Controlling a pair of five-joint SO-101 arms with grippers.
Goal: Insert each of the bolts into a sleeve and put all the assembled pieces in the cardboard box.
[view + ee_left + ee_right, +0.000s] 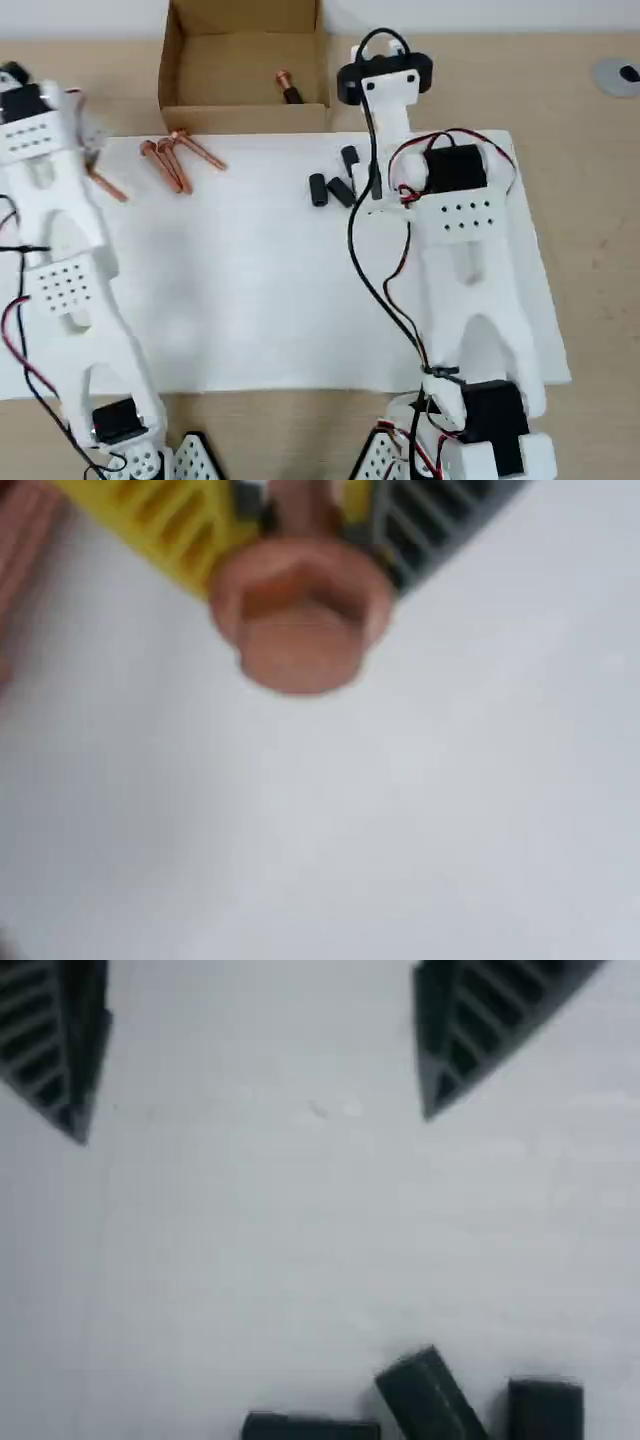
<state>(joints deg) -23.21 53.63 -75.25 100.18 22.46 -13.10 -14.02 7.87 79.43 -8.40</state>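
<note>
Left side: your left end effector [300, 508] is clenched on a bolt [300, 620], with a yellow finger on one side of the shank and a dark finger on the other. The bolt's head faces the wrist camera. From above, that bolt [106, 185] sticks out at a slant over the left part of the white sheet [260, 290]. Whether its tip touches the sheet, you cannot tell.

Loose bolts: three loose bolts [172, 160] lie on the sheet just in front of the cardboard box [240, 118], near its left corner. Two lie side by side. The third is angled away to the right, its head by theirs.

Right side: your right end effector [250, 1120] is released, its dark fingers spread wide over bare sheet. Three black sleeves [335, 180] lie on the sheet close together, below the box's right corner and just left of the right arm. The wrist camera catches these sleeves [430, 1392] at the frame's edge, none between the fingers.

Box: one assembled piece [288, 88], a copper head on a black sleeve, rests inside near the right wall.

The sheet sits on a wooden tabletop [590, 200].
</note>
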